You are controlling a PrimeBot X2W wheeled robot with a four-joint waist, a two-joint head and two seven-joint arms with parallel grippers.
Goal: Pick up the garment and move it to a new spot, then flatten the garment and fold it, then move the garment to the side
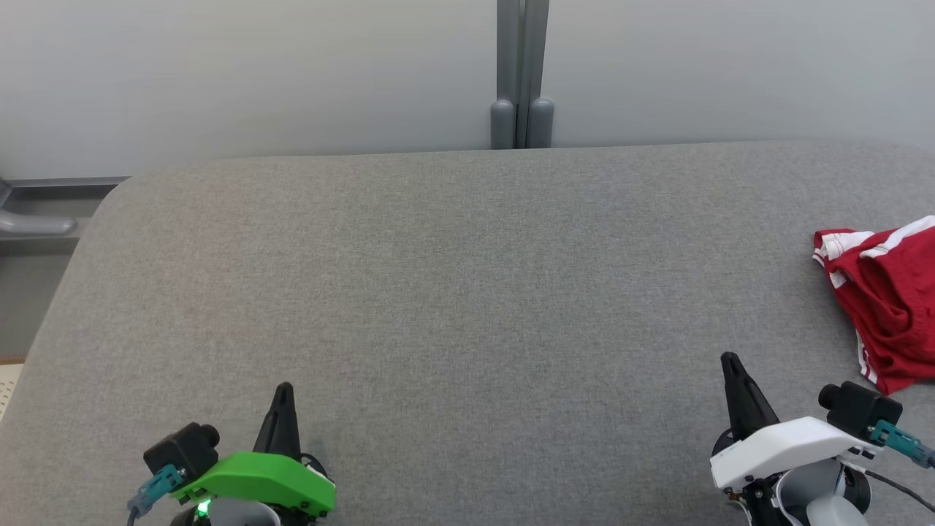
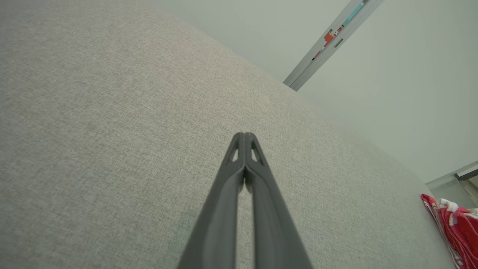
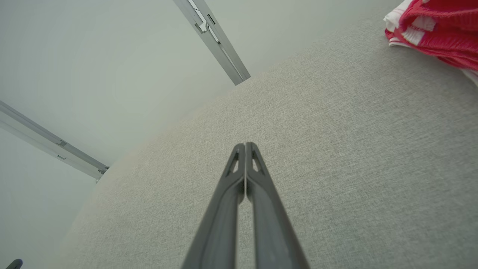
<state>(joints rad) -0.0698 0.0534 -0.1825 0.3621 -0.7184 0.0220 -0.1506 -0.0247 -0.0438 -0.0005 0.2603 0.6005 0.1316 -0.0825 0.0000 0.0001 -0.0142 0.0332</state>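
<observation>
Garment [image 1: 887,307], red with white stripes, lay folded on the right side of the grey padded table [image 1: 467,292]. It ran past the right border of the head view, so its outer side could not be seen.

Nearest the robot, the left gripper [image 1: 283,391] stood at the lower left above the table's near part. Its two dark fingers were pressed together tip to tip and held nothing. The right gripper [image 1: 729,359] stood at the lower right, likewise closed on nothing, near the garment's lower hem but apart from it. Neither tip touched the cloth.

Between and beyond the two grippers a broad stretch of grey cloth ran to the table's far edge, which rounded off at its left corner. Past the left edge lay a grey rail [image 1: 36,223]. Behind the far edge rose a pale wall [image 1: 219,73] with a grey upright post [image 1: 521,73] at its middle.
</observation>
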